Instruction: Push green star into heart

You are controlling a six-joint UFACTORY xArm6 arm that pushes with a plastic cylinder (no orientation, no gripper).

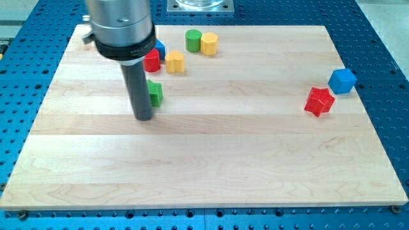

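Observation:
The green star (pixel 155 93) lies in the upper left part of the wooden board (pixel 211 166), its left side hidden behind my rod. My tip (pixel 144 119) rests on the board just below and left of the star, close to or touching it. A yellow block that looks like the heart (pixel 175 62) sits above and right of the star, with a gap between them. A red round block (pixel 152 61) lies right beside the heart on its left, partly hidden by the arm.
A blue block (pixel 160 48) peeks out behind the arm above the red one. A green cylinder (pixel 193 40) and a yellow hexagon-like block (pixel 209 43) touch near the top edge. A red star (pixel 319 101) and a blue cube (pixel 342 80) sit at the right.

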